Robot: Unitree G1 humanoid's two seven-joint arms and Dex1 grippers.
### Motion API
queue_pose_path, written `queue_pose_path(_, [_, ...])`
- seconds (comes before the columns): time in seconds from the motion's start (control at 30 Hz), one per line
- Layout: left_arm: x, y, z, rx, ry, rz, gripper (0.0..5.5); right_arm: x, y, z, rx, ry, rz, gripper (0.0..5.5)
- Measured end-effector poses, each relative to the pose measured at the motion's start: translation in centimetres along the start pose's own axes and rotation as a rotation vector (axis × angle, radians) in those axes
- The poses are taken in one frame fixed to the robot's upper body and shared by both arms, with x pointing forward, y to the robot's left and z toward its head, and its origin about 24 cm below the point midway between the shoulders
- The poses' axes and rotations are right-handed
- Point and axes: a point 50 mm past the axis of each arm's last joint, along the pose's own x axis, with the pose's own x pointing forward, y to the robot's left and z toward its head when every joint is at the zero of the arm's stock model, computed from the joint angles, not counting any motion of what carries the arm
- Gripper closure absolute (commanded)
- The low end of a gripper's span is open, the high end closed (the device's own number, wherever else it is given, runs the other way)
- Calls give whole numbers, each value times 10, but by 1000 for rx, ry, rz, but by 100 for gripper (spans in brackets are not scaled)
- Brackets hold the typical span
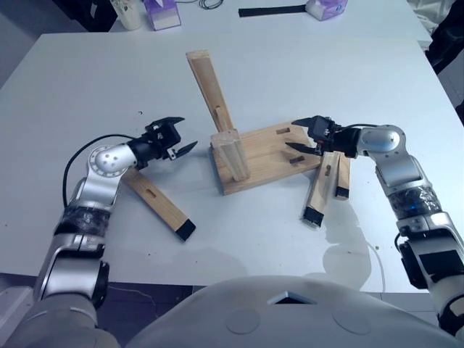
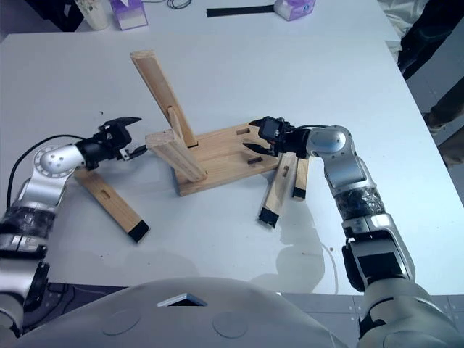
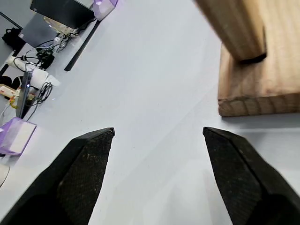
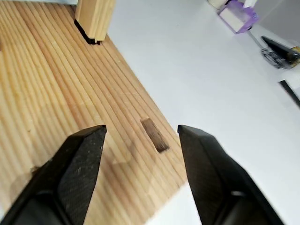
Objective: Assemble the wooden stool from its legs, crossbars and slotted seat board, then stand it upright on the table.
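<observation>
Slotted seat board lay flat mid-table, left gripper gaped near its left edge, right gripper gaped above its right end, left wrist view showed its corner beyond the fingers, right wrist view a slot beneath.

Left arm bent at elbow, forearm angled inward. Left gripper points toward centre, fingers spread wide, nothing between them. Right arm bent, forearm angled inward. Right gripper points back toward the left one, fingers apart, empty. Grippers well apart.
</observation>
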Motion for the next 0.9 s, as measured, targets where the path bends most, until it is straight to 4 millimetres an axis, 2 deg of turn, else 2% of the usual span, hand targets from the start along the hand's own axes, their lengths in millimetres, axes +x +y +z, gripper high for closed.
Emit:
queue_pose_path(0.1, [-24,-14,4,-84,4,-39,198,-7,10,-4,39,1,-7,269])
queue_pose_path(0.17, [-38,-29,10,-161,5,-119,198,-12,6,-7,54,10,-60,269])
queue_pose_path(0.3, [-48,-50,18,-248,14,-205,198,-17,-3,-11,75,14,-164,269])
queue_pose_path(0.47, [-38,-71,36,-247,-18,-271,198,-13,-20,-21,69,31,-283,269])
queue_pose_path(0.6, [-26,-85,40,-222,-13,-279,198,-8,-28,-36,22,99,-301,269])
queue_pose_path(0.77, [-15,-93,39,-206,1,-263,198,3,-20,-47,-4,137,-235,269])
queue_pose_path(0.9, [-7,-96,33,-186,39,-253,198,5,-16,-48,-26,134,-192,269])
